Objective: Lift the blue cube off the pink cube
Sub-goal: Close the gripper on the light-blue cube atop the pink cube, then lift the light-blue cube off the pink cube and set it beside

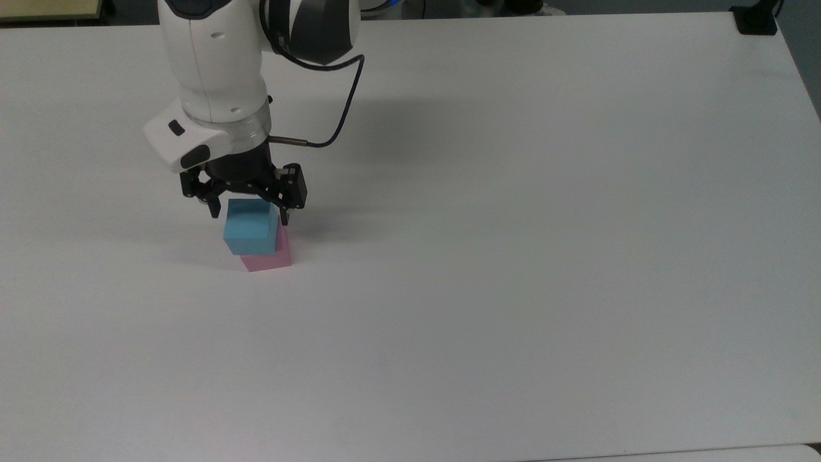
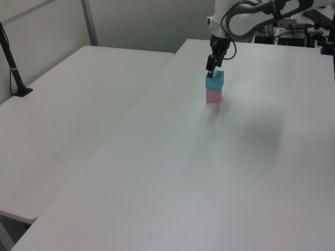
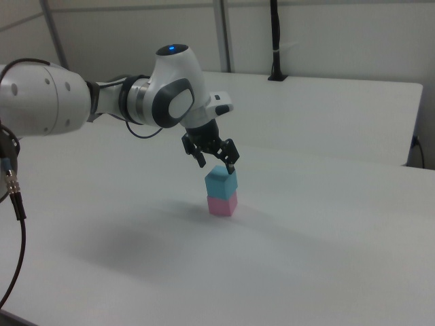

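A light blue cube [image 1: 250, 228] is stacked on a pink cube [image 1: 272, 256], sitting slightly askew on it, left of centre on the white table [image 1: 513, 256]. My gripper [image 1: 249, 215] is open and points down right over the stack. Its black fingertips [image 1: 284, 218] flank the blue cube's top edge on either side. In the right view the gripper [image 3: 216, 166] hovers just above the blue cube [image 3: 221, 182], with the pink cube [image 3: 222, 204] under it. The left view shows the gripper [image 2: 211, 70] at the top of the blue cube [image 2: 214, 80], which rests on the pink cube [image 2: 213, 95].
A black cable [image 1: 343, 115] loops off the arm's wrist. A black mount [image 1: 757, 19] sits at the table's far right corner in the top view. In the left view, a second white table [image 2: 68, 120] with a black post [image 2: 13, 68] adjoins on the left.
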`<action>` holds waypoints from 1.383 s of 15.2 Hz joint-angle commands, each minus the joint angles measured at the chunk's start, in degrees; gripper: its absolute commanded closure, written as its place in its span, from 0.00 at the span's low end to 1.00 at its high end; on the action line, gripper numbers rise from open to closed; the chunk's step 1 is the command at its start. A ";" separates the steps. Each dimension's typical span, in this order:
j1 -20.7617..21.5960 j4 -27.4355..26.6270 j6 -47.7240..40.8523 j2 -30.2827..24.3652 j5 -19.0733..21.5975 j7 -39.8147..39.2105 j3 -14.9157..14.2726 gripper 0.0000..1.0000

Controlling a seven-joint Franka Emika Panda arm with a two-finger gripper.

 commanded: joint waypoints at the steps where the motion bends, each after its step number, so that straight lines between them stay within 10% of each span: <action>1: -0.19 0.43 2.71 2.04 -3.80 -1.29 -0.39 0.00; 6: -0.37 -0.10 2.62 2.40 -4.43 -0.59 -0.12 0.04; 10: 0.77 -1.07 2.62 2.40 -3.99 -0.33 0.41 0.67; 12: 1.04 -0.72 1.92 1.44 -3.46 0.28 0.49 0.84; 21: 11.05 -0.89 0.34 3.27 -4.60 16.54 4.45 0.71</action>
